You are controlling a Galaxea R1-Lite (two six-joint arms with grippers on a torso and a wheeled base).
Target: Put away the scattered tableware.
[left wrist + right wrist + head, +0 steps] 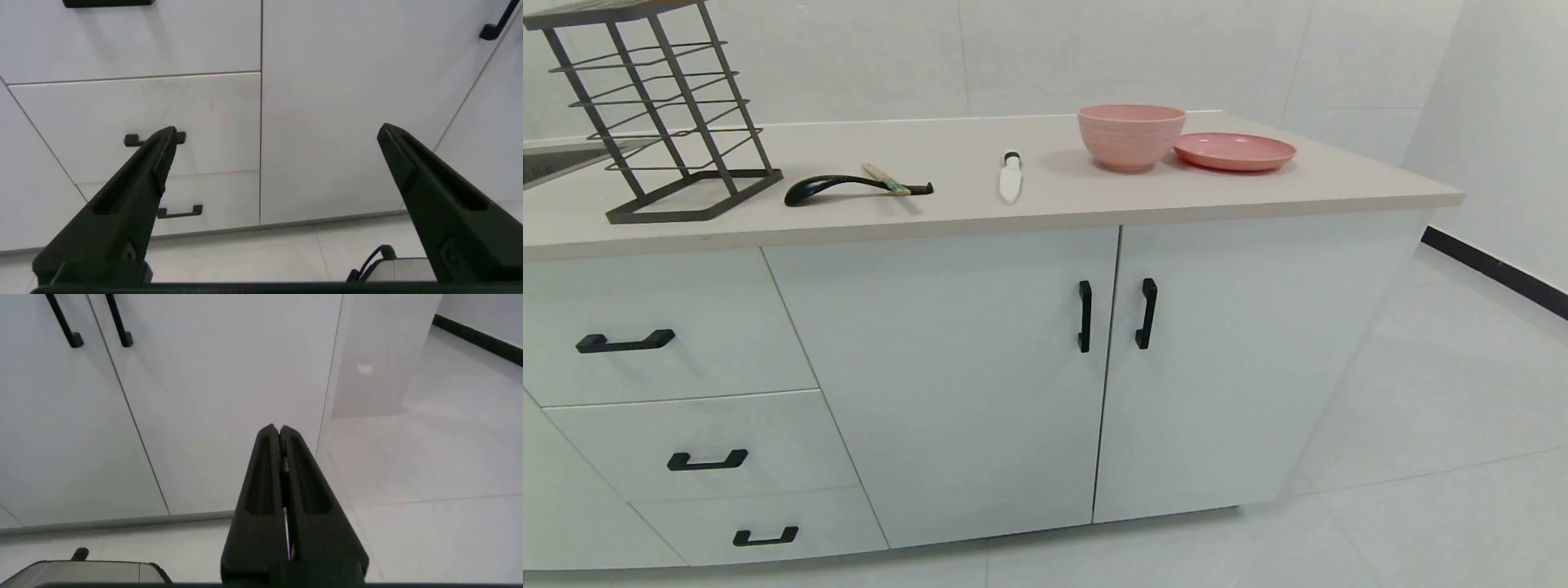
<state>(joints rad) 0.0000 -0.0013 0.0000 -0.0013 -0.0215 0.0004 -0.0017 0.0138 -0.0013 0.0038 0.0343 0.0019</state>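
Bowl (1131,135) sits on counter (1192,192), well above left end effector (276,131).

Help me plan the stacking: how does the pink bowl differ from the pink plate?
The bowl is deep with tall, ridged walls; the plate is shallow and smooth. The bowl stands nearer the middle of the countertop, the plate nearer its right end. Both are pink, upright and resting on that countertop.
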